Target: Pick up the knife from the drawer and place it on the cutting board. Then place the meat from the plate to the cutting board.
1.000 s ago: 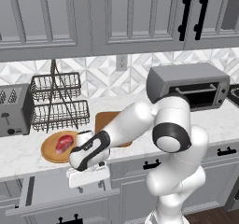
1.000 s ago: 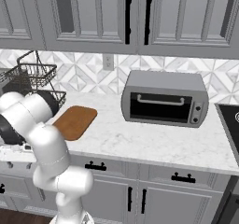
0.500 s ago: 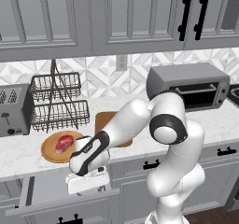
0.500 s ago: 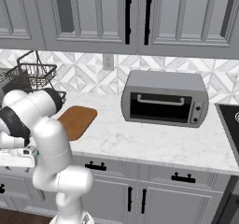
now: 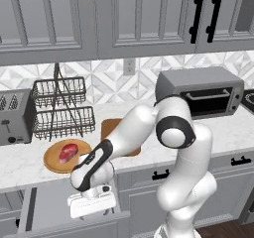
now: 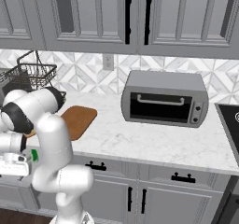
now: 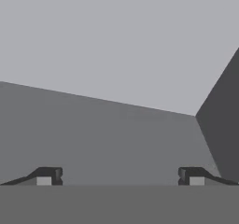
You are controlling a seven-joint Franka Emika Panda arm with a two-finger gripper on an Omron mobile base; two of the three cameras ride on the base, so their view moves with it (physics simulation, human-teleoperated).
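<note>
Left base view: pincer (image 5: 94,205) hangs low in the drawer (image 5: 44,207); meat (image 5: 68,151) on plate (image 5: 52,162).
Right base view: knife (image 6: 34,155), green handle beside the hand.
Hand view: fingertips (image 7: 46,176) released, wide apart over bare drawer floor.
Handling: knife likely light, stiff; take the handle.

Matt grey drawer (image 5: 49,202), wooden plate (image 5: 52,163)

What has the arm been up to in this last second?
The arm sank lower into the open drawer, bringing its claw down inside with jaws wide apart and nothing taken hold of. The meat stayed on the plate, and the cutting board stayed bare.
</note>
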